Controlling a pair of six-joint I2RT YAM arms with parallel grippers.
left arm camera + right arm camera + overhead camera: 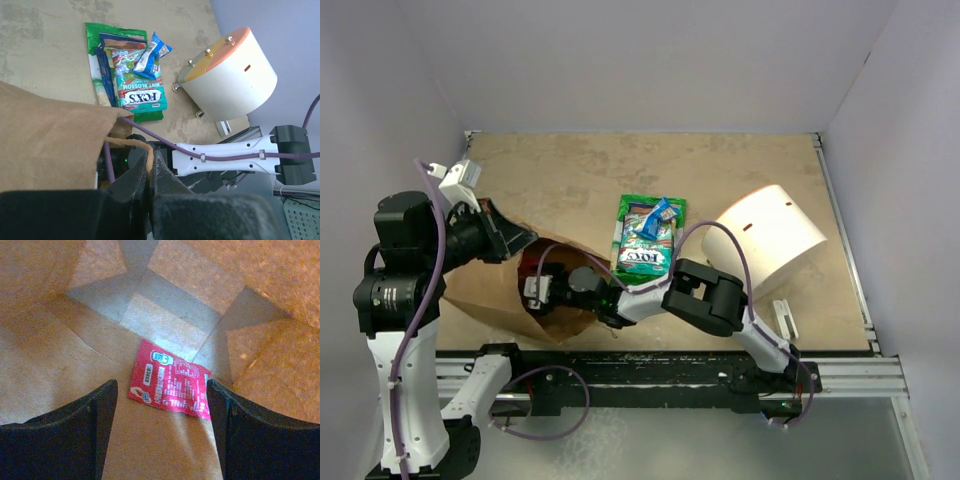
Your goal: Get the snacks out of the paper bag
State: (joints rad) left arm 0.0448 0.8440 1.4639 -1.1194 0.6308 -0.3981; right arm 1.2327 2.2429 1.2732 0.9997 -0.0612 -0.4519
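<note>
By the desk's [570, 170] near-left corner, the bag's [485, 292] handle [134, 143] is being clamped by the left claw [149, 171]; the right claw [161, 390] is being held apart around a red packet [172, 382].

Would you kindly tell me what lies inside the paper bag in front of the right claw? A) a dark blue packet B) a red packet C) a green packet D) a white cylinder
B: the right wrist view shows a red packet lying flat on the inner floor of the paper bag, between the open fingers of the right claw, not gripped.
</note>
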